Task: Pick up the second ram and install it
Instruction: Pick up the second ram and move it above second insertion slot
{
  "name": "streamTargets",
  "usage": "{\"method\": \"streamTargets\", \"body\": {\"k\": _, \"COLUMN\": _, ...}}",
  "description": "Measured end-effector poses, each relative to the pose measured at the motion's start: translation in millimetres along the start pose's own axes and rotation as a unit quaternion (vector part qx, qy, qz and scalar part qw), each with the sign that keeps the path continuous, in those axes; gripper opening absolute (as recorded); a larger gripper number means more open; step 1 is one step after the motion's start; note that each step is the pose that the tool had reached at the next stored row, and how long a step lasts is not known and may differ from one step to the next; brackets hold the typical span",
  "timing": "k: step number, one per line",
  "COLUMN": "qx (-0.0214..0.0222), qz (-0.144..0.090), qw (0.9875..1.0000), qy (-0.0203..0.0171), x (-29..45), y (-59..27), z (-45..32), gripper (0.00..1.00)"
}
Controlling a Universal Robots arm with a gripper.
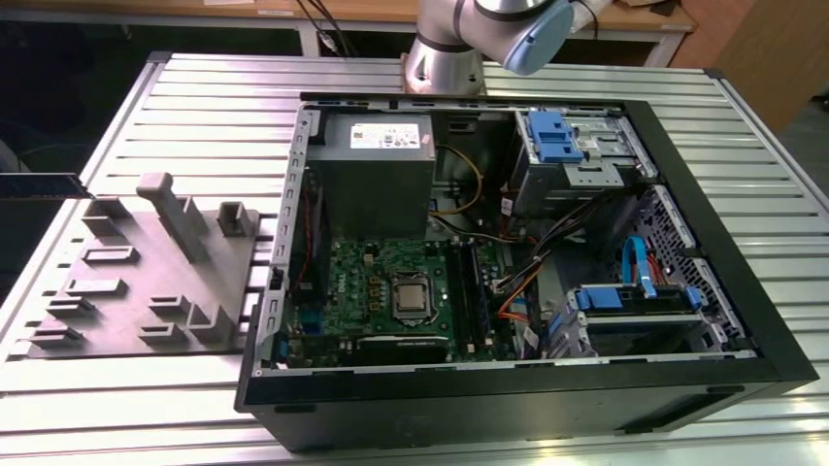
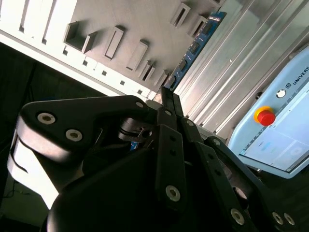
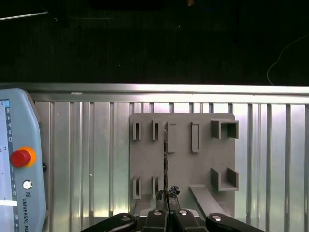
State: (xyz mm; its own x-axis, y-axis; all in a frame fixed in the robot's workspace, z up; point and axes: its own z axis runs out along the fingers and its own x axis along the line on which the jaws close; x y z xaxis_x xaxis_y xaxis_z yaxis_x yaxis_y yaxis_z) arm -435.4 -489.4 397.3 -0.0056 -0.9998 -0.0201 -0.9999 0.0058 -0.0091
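Observation:
The second ram (image 2: 195,46) is a thin blue-green board strip that sticks out from my gripper's (image 2: 166,94) tips. In the first wrist view the ram (image 3: 165,159) shows edge-on, a dark line running out from the gripper (image 3: 166,194), whose jaws are shut on it, over the grey moulded fixture (image 3: 183,164). In the exterior view the ram (image 1: 39,184) hangs at the exterior view's left edge, just beyond the fixture (image 1: 143,282). The green motherboard (image 1: 376,291) lies inside the open computer case (image 1: 758,320) at the exterior view's right of the fixture.
A teach pendant (image 3: 19,164) with a red stop button lies on the slatted metal table (image 3: 270,159) beside the fixture. Inside the case are a grey power supply (image 1: 376,155), drive cages with blue clips (image 1: 557,136) and loose cables. The arm's base (image 1: 447,58) stands behind the case.

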Motion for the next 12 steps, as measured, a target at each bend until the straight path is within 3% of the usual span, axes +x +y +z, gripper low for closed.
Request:
{"method": "streamTargets", "body": {"k": 5, "qx": -0.0001, "qz": 0.000, "qw": 1.0000, "qy": 0.0001, "x": -0.1, "y": -4.4, "z": -0.1, "gripper": 0.11}}
{"method": "streamTargets", "body": {"k": 12, "qx": 0.0000, "qz": 0.000, "qw": 1.0000, "qy": 0.0000, "x": -0.1, "y": -26.1, "z": 0.2, "gripper": 0.11}}
